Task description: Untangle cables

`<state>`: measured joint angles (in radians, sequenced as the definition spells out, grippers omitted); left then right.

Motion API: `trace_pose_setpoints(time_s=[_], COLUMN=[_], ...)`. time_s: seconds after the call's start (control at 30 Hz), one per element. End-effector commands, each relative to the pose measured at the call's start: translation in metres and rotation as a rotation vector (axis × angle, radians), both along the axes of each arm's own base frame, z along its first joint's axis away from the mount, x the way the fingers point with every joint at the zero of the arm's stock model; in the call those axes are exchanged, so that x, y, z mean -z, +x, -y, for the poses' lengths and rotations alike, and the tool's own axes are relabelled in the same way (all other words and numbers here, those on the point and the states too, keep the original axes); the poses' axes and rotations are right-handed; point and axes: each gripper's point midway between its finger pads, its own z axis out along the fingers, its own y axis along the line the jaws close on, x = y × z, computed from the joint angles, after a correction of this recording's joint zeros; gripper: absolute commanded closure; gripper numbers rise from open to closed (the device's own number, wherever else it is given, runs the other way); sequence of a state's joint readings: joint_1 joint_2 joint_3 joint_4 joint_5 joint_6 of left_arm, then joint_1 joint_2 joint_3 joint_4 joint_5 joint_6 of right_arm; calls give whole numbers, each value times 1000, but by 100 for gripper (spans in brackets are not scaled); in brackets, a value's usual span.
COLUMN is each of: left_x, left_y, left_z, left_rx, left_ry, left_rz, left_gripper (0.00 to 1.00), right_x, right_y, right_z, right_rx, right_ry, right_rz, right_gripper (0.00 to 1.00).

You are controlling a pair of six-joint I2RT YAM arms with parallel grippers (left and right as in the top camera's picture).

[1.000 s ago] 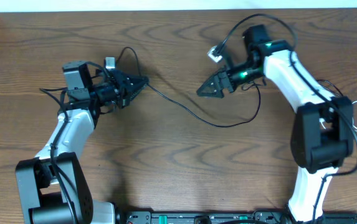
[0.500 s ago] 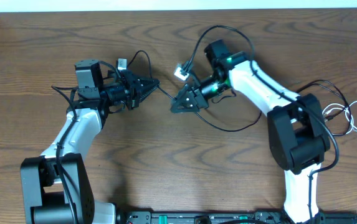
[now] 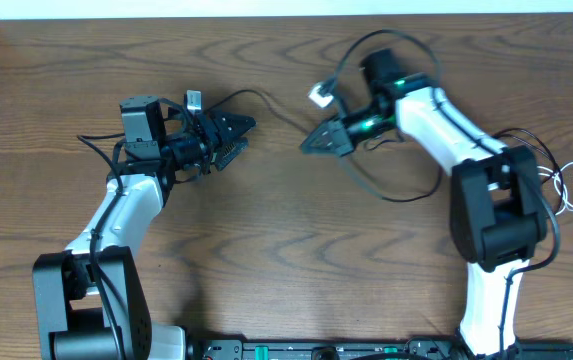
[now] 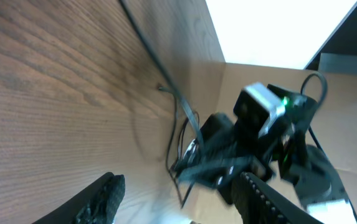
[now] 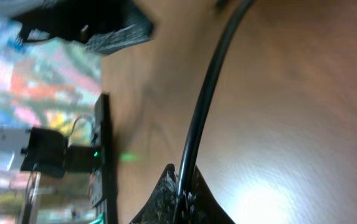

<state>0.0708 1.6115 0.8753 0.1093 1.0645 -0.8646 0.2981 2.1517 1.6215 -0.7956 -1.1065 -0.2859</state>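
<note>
- Gripping the black cable point(image 5: 207, 93), the right tool point(image 3: 309, 144) is closed tight over the wooden table point(image 3: 266, 260).
- Left tool point(image 3: 244, 136) stands open, holding nothing.

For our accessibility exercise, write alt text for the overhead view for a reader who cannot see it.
Seen from above, the right arm has its jaws shut on a thin black cable over a wooden table, while the left arm holds its jaws open close by.
</note>
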Motion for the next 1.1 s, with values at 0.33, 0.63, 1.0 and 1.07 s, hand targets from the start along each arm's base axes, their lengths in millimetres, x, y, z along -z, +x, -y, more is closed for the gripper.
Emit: trace_pose_setpoints(time_s=[0.33,0.63,1.0,1.07], left_x=[-4,-3,9,9], left_y=[3,3,0,1], left_z=[-4,-4,-8,-9], left_rx=[-5,-5,-20,-25], left_ry=[56,56,105,110], left_rz=[71,67,41,40], left_gripper=[39,39,39,39], right_x=[-130,-118,-46,-37], right_y=[59,64,42,43], right_z=[125,224,294,287], right_rx=[462,871,1006,982], right_ry=[-279,-725,-1171,-1146], right_rz=[426,354,124,100], right_gripper=[99,99,99,97])
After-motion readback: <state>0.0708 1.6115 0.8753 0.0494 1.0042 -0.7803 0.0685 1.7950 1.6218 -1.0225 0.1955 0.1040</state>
